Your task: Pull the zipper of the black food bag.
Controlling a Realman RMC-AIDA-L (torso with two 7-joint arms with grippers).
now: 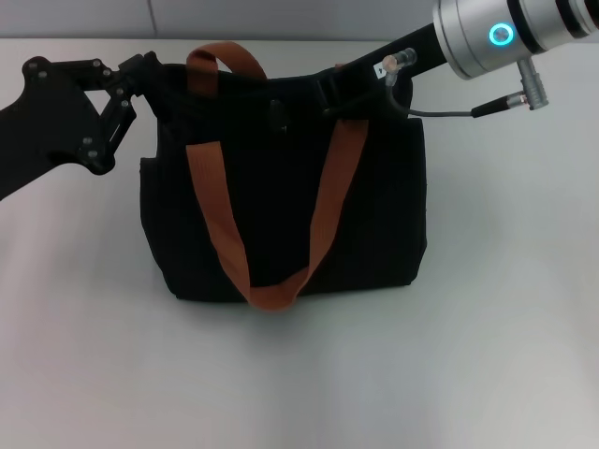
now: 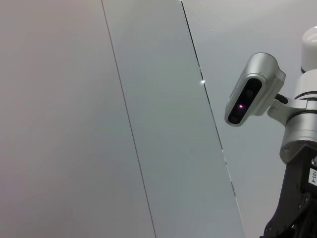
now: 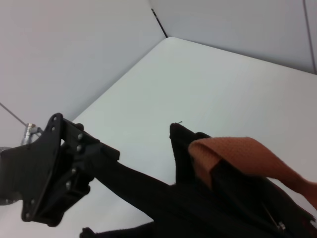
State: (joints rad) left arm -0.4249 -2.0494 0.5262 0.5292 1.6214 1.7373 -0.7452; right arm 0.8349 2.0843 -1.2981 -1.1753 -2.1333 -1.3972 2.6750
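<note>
The black food bag (image 1: 281, 215) sits in the middle of the white table (image 1: 487, 355). It is soft, boxy cloth. A rust-brown strap (image 1: 318, 224) of woven webbing hangs down its near side.

At the bag's far top edge, the left end effector (image 1: 154, 79) looks like it grips the left corner, likely to keep the bag from sliding. The right end effector (image 1: 346, 89) reaches onto the top by the zip line; I cannot tell if it is clenched. The zipper pull is hidden.

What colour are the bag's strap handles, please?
Rust-brown strap handles on the black food bag; clearest in the head view.
</note>
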